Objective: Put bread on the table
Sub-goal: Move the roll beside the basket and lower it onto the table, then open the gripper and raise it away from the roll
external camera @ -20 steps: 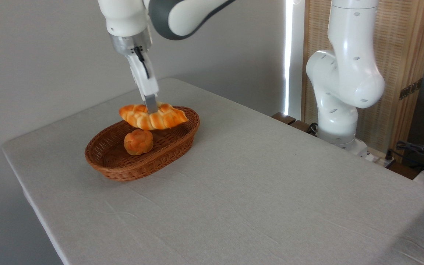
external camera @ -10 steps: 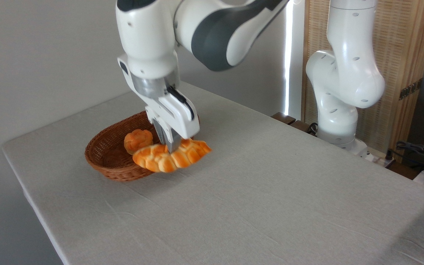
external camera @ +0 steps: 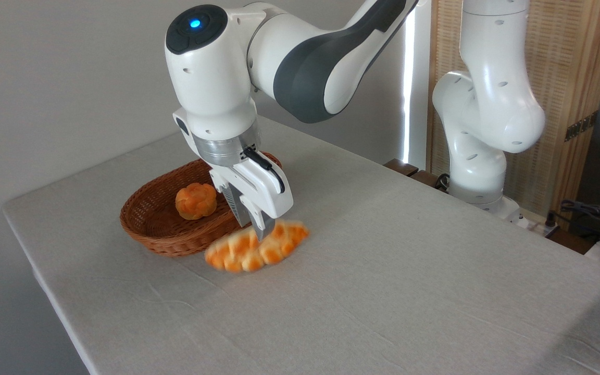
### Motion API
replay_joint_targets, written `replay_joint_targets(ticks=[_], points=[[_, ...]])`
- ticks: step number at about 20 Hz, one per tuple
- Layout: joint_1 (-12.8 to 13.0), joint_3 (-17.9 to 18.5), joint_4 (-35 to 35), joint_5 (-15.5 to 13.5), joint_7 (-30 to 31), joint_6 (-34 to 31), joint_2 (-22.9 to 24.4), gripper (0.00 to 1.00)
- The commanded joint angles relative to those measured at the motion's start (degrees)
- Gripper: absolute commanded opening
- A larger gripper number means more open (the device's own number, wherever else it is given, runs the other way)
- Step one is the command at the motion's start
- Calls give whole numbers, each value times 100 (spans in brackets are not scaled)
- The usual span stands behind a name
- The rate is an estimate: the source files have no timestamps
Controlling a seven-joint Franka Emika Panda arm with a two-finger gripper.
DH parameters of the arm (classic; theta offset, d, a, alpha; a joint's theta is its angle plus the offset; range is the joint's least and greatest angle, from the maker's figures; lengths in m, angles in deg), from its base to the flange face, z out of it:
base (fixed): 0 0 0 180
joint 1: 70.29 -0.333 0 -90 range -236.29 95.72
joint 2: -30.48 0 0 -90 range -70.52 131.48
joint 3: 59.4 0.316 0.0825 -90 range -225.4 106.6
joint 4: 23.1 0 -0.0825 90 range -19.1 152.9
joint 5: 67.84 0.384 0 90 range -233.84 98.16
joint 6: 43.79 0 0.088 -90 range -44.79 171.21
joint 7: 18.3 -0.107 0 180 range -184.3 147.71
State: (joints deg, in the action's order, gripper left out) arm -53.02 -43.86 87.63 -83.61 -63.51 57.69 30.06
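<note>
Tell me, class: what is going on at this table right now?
A white robot arm's pincer is opening on the braided bread, letting it go low over the grey table, just outside the wicker basket. The picture is too blurred to tell whether the loaf touches the cloth. A small round bun sits in the basket.

Arm bent low, end effector (external camera: 258, 233) pointing down, fingers opening.

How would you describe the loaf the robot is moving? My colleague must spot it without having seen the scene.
On the grey table, find the brown basket at the left. Just in front of it to the right, under the gripper, is the bread: long, braided and golden-orange, unlike the small round bun inside the basket.
</note>
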Motion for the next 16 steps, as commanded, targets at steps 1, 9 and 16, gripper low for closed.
replay_joint_targets(ticks=[1,9,16], points=[[5,20,-51,66,4,-67,-28,100],[84,-77,-631,109,161,-76,77,100],[75,-402,-763,1506,513,337,33,100]])
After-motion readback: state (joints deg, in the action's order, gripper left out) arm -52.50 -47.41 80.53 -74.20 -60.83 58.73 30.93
